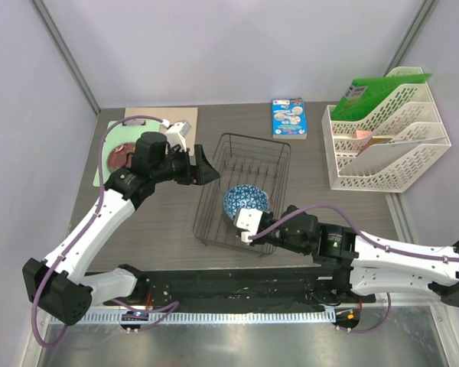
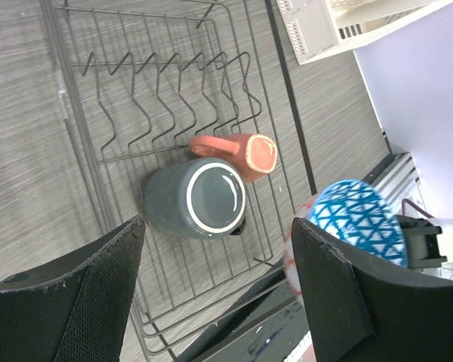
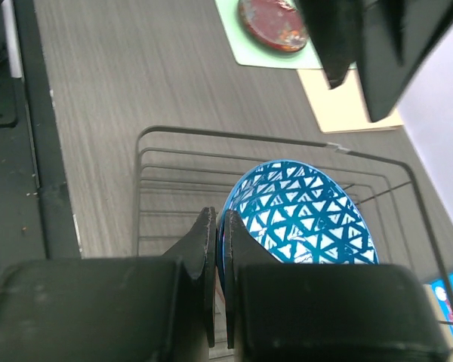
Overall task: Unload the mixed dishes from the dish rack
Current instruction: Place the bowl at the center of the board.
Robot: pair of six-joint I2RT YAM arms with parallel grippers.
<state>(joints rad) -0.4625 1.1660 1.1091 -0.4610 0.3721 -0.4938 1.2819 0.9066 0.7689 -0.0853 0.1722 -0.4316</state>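
The black wire dish rack (image 1: 252, 157) stands mid-table. My right gripper (image 1: 249, 223) is shut on the near rim of the red-white, blue-inside bowl (image 1: 246, 200) and holds it over the rack's near end. The right wrist view shows the fingers (image 3: 205, 234) pinching the bowl's (image 3: 302, 215) rim. My left gripper (image 1: 206, 164) is open and empty above the rack's left edge. In the left wrist view the grey-green mug (image 2: 196, 200) and the salmon-pink cup (image 2: 245, 154) lie in the rack (image 2: 136, 98), with the bowl (image 2: 355, 222) to their right. The dark red plate (image 1: 121, 157) lies on a green mat.
A green mat (image 1: 103, 172) and a tan board (image 1: 185, 116) lie at the back left. A blue packet (image 1: 289, 118) lies behind the rack. A white tiered file tray (image 1: 382, 145) with a green folder (image 1: 379, 90) stands at the right.
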